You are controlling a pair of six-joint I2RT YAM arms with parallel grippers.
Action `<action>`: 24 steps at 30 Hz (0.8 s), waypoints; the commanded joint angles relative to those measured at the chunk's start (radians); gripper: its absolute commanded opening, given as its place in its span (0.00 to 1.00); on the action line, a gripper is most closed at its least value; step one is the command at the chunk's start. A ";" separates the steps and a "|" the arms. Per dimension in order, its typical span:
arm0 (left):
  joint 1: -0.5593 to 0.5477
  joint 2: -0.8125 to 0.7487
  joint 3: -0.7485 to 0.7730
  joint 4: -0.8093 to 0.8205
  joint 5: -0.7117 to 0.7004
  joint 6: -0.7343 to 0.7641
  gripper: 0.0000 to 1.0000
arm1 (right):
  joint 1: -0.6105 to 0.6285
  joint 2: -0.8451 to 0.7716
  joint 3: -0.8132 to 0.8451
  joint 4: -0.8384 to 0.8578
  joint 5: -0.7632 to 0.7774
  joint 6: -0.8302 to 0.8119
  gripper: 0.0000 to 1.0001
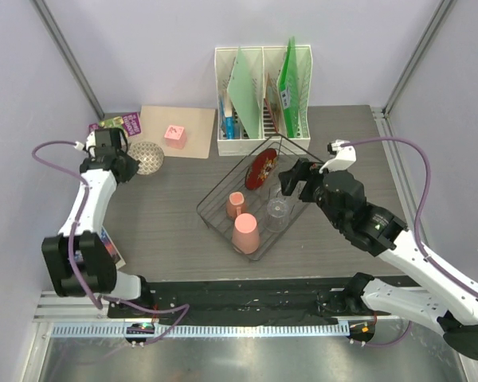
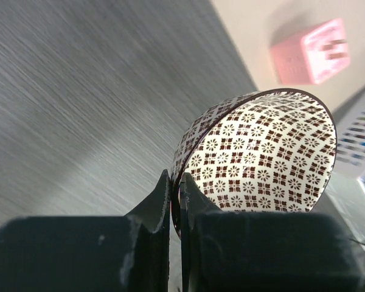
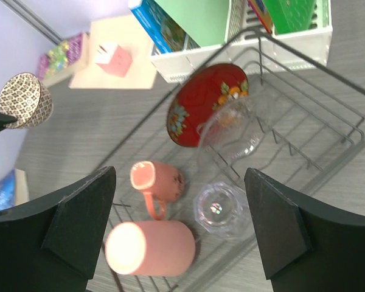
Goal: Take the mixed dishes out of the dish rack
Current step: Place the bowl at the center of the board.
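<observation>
Glass (image 3: 222, 207), at 5 o'clock in rack (image 1: 259, 195), is judged fragile, slippery; wall to be gripped. R end effector (image 3: 179, 210) is spread wide, empty, above. L end effector (image 2: 175, 201) is clamped on bowl (image 2: 261, 158) rim.

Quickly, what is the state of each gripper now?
Left gripper: shut on the patterned bowl, at its rim.
Right gripper: open, holding nothing.

The left arm (image 1: 95, 203) and right arm (image 1: 422, 259) are clad in white shells, with black joints and black bases. A lilac cable (image 1: 54, 143) is looped along each, joined by a white connector at the wrist. The fingers (image 3: 79, 225) are moulded in matt black and wedge-shaped.
</observation>
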 commanded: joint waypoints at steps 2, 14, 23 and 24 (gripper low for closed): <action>0.017 0.127 -0.020 0.259 0.039 -0.031 0.00 | -0.001 -0.059 -0.052 0.028 0.039 -0.021 0.91; 0.020 0.407 0.000 0.314 0.042 -0.004 0.00 | -0.001 -0.032 -0.082 0.042 0.064 -0.061 0.90; 0.019 0.384 -0.021 0.282 0.058 -0.011 0.43 | -0.002 0.036 -0.075 0.053 0.067 -0.075 0.91; 0.019 0.366 -0.026 0.282 0.059 -0.011 0.54 | -0.002 0.040 -0.073 0.056 0.064 -0.076 0.91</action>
